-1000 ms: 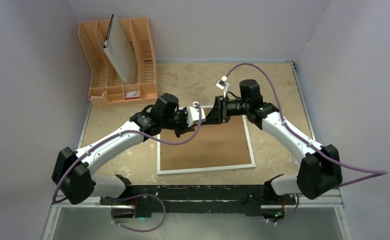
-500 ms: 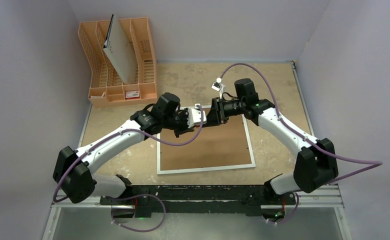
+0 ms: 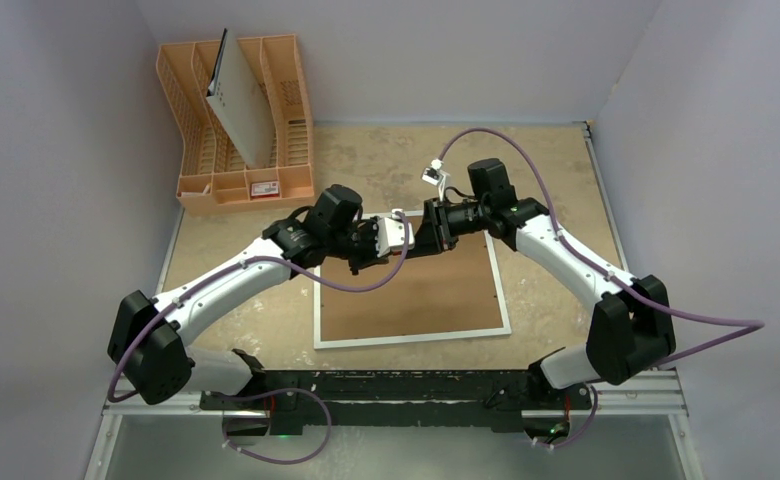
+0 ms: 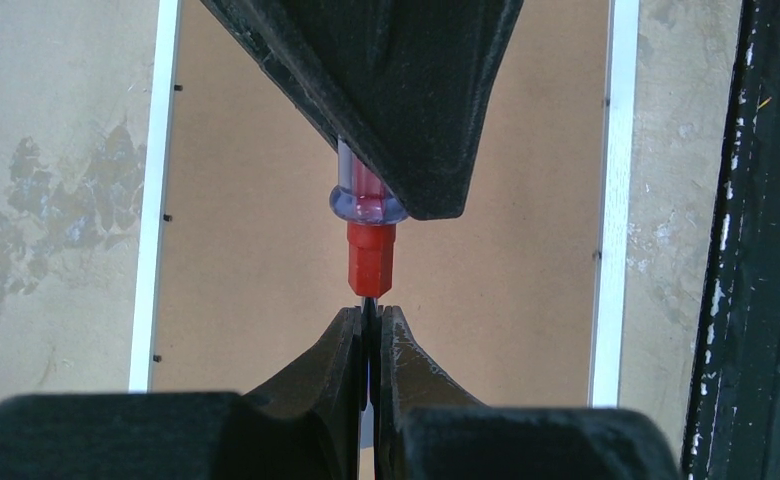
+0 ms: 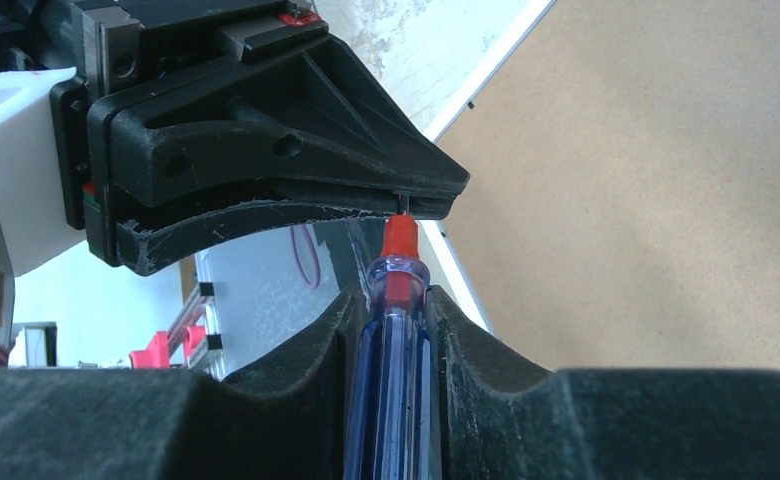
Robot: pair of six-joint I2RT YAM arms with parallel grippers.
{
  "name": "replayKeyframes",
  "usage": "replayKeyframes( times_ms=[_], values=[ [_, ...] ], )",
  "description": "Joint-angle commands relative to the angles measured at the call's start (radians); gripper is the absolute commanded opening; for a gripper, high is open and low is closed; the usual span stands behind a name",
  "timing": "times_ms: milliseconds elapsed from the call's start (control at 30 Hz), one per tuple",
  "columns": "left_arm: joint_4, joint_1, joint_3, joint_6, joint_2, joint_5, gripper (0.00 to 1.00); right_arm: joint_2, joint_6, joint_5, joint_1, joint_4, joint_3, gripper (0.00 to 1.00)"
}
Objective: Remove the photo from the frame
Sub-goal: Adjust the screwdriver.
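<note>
Okay, biggest first. Table (image 3: 546,160), mottled tan, walled in on three sides. The frame (image 3: 416,295) lies flat on it, face down, brown fibreboard backing (image 4: 266,200) up, narrow white border all round. It sits centre, its near edge close to the arm bases.

The photo is not visible. Judging from the task it is under that backing, printed side down.

Orange rack (image 3: 201,185) stands at the far left corner, well apart from the frame, with a grey-white board (image 3: 241,110) leaning in it.

Both arms meet above the frame's far edge. The left gripper (image 4: 368,315) has its fingers pressed together on the thin metal shaft of a screwdriver (image 5: 391,380). The right gripper (image 5: 396,300) has its fingers hugging the blue handle, both sides touching as far as I can see. So both are clamped on one tool, which looks like a handover.

Small dark tabs (image 4: 167,217) dot the inner edge of the border.

Handling, my guess:
- Frame: stiff and flat, too wide to span, so pin it or take an edge.
- Backing: rigid, probably held by the tabs. Lever those first.
- Photo: thin, floppy, likely slick, creases easily. Take it at a corner or edge once the backing is off.
</note>
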State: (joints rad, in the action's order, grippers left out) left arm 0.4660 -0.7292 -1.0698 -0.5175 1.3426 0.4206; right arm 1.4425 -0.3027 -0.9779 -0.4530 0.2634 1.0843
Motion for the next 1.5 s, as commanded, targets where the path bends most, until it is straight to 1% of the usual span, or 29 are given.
replayKeyframes(
  times_ms=[0, 67, 167, 300, 400, 533, 567, 633, 667, 700, 733, 767, 800, 967, 1067, 1167, 1267, 1333, 1367, 1467],
  values=[
    [-0.007, -0.003, -0.036, -0.024, 0.003, 0.025, 0.0, -0.014, -0.023, -0.026, -0.007, -0.027, 0.012, 0.36],
    [-0.006, -0.003, -0.033, -0.024, 0.003, 0.024, 0.0, -0.016, -0.031, -0.022, -0.007, -0.029, 0.01, 0.45],
    [0.003, -0.003, -0.033, -0.03, 0.004, 0.025, 0.0, -0.018, -0.044, -0.019, -0.007, -0.046, 0.004, 0.47],
    [0.008, -0.003, -0.033, -0.03, 0.004, 0.019, 0.0, -0.011, -0.045, -0.019, -0.006, -0.059, 0.003, 0.34],
    [0.001, -0.003, -0.033, -0.025, 0.006, 0.011, 0.0, -0.008, -0.045, -0.028, -0.007, -0.06, 0.0, 0.18],
    [-0.016, -0.003, -0.03, 0.001, 0.012, -0.013, 0.0, -0.011, -0.039, -0.021, -0.006, -0.05, -0.001, 0.05],
    [-0.022, -0.003, -0.03, 0.013, 0.014, -0.024, 0.05, -0.01, -0.039, -0.011, -0.007, -0.047, -0.002, 0.01],
    [-0.045, -0.003, -0.028, 0.069, 0.016, -0.069, 0.29, -0.006, -0.039, 0.002, -0.007, -0.041, -0.008, 0.0],
    [-0.053, -0.003, -0.029, 0.101, 0.015, -0.092, 0.36, -0.003, -0.04, 0.015, -0.008, -0.038, -0.012, 0.0],
    [-0.063, 0.0, -0.026, 0.128, 0.012, -0.111, 0.41, 0.0, -0.046, 0.034, -0.007, -0.033, -0.017, 0.0],
    [-0.088, 0.006, -0.012, 0.173, 0.004, -0.144, 0.49, 0.005, -0.049, 0.058, -0.007, -0.026, -0.024, 0.0],
    [-0.119, 0.021, 0.008, 0.225, -0.006, -0.163, 0.54, 0.011, -0.049, 0.083, -0.008, -0.019, -0.029, 0.0],
    [-0.144, 0.048, 0.041, 0.279, -0.021, -0.146, 0.55, 0.018, -0.046, 0.111, -0.007, -0.016, -0.034, 0.0],
    [-0.3, 0.277, 0.208, 0.549, -0.119, -0.04, 0.57, 0.02, -0.073, 0.201, -0.008, -0.042, -0.08, 0.0],
    [-0.355, 0.362, 0.282, 0.669, -0.18, -0.046, 0.57, 0.031, -0.092, 0.209, -0.008, -0.065, -0.102, 0.0],
    [-0.372, 0.42, 0.324, 0.734, -0.208, -0.02, 0.57, 0.05, -0.098, 0.225, -0.018, -0.07, -0.106, 0.0],
    [-0.352, 0.45, 0.362, 0.828, -0.216, -0.119, 0.57, 0.067, -0.121, 0.236, -0.03, -0.086, -0.107, 0.0],
    [-0.339, 0.487, 0.391, 0.888, -0.207, -0.148, 0.56, 0.076, -0.144, 0.249, -0.048, -0.103, -0.109, 0.0],
    [-0.339, 0.509, 0.409, 0.922, -0.202, -0.152, 0.54, 0.081, -0.163, 0.258, -0.059, -0.113, -0.109, 0.0],
    [-0.367, 0.556, 0.468, 0.994, -0.188, -0.103, 0.5, 0.104, -0.205, 0.247, -0.092, -0.146, -0.109, 0.0]
  ],
)
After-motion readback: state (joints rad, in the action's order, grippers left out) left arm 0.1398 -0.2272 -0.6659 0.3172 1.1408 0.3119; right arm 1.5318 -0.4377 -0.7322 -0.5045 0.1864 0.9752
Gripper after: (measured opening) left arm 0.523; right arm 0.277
